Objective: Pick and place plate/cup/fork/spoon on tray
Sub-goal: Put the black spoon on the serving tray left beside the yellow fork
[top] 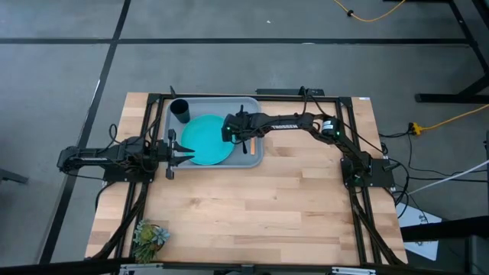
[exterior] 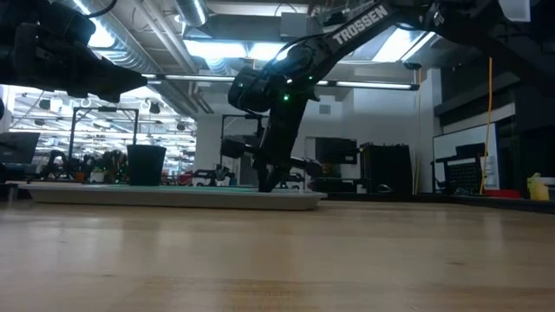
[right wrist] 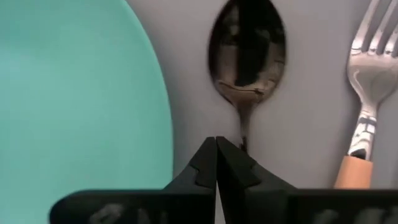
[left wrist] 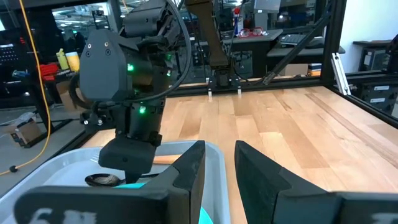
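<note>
Your tray [top: 256,156], upper centre: plate [top: 205,140], cup [top: 180,111], fork [right wrist: 365,93], spoon [right wrist: 247,46] all aboard. Right gripper [right wrist: 216,163] pinches the spoon handle; release remains. Left gripper [left wrist: 217,163] spread.

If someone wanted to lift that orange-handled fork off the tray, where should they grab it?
Probably by the orange handle of the silver-tined fork, coming straight down from above. It lies flat on the grey-blue tray, and the dark spoon lies close alongside, leaving little room from the side.
</note>
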Robot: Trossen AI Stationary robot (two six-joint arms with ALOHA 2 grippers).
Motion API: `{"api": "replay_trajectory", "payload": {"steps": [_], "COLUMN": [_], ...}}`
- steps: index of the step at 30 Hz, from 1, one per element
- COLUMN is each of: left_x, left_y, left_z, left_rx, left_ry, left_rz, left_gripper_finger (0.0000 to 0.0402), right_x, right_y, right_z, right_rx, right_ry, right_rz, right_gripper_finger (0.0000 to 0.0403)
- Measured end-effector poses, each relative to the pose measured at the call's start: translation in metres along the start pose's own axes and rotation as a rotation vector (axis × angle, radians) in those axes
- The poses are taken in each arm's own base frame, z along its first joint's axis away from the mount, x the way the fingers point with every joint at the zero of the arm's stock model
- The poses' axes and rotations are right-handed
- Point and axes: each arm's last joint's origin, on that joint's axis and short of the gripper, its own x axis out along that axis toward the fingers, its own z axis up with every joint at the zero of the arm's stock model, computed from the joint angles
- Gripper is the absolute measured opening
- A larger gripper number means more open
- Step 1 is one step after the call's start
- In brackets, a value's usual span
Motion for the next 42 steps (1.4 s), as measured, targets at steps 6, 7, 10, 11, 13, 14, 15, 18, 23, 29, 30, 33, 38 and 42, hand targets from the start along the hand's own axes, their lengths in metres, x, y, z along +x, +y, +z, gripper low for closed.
{"api": "replay_trajectory", "payload": {"steps": [6,7,10,11,13,14,15,18,23,29,30,33,38,42], "left_x": [0.0,0.0,0.0,0.0,0.0,0.0,0.0,0.0,0.0,0.0,0.0,0.0,0.0,0.0], "left_y": [0.0,0.0,0.0,0.0,0.0,0.0,0.0,0.0,0.0,0.0,0.0,0.0,0.0,0.0], "left_z": [0.0,-0.0001,-0.0001,-0.0001,0.0,-0.0001,-0.0001,-0.0001,-0.0001,0.0,-0.0001,-0.0001,-0.0001,-0.0001], "left_rx": [0.0,0.0,0.0,0.0,0.0,0.0,0.0,0.0,0.0,0.0,0.0,0.0,0.0,0.0], "left_ry": [0.0,0.0,0.0,0.0,0.0,0.0,0.0,0.0,0.0,0.0,0.0,0.0,0.0,0.0], "left_rz": [0.0,0.0,0.0,0.0,0.0,0.0,0.0,0.0,0.0,0.0,0.0,0.0,0.0,0.0], "left_gripper_finger": [0.008,0.008,0.008,0.008,0.008,0.008,0.008,0.008,0.008,0.008,0.008,0.008,0.008,0.008], "right_x": [0.0023,0.0023,0.0022,0.0024,0.0027,0.0027,0.003,0.0032,0.0033,0.0032,0.0032,0.0032,0.0031,0.0027], "right_y": [0.0,0.0,-0.0001,-0.0005,-0.001,-0.0012,-0.0016,-0.002,-0.0023,-0.0029,-0.0032,-0.0045,-0.0062,-0.0062], "right_z": [0.0003,0.0003,0.0006,0.0014,0.0024,0.0027,0.0031,0.0038,0.004,0.0047,0.005,0.0046,0.0041,0.0049], "right_rx": [0.002,0.002,0.002,0.004,0.006,0.006,0.006,0.006,0.006,0.005,0.006,0.004,0.017,0.018], "right_ry": [-0.004,-0.008,-0.022,-0.023,-0.026,-0.029,-0.04,-0.066,-0.076,-0.097,-0.098,-0.102,-0.107,-0.128], "right_rz": [0.002,0.0,-0.007,-0.008,-0.01,-0.012,-0.018,-0.032,-0.038,-0.052,-0.054,-0.071,-0.091,-0.097], "right_gripper_finger": [0.0005,0.0005,0.0005,0.0005,0.0005,0.0005,0.0005,0.0005,0.0005,0.0005,0.0005,0.0005,0.0005,0.0005]}}
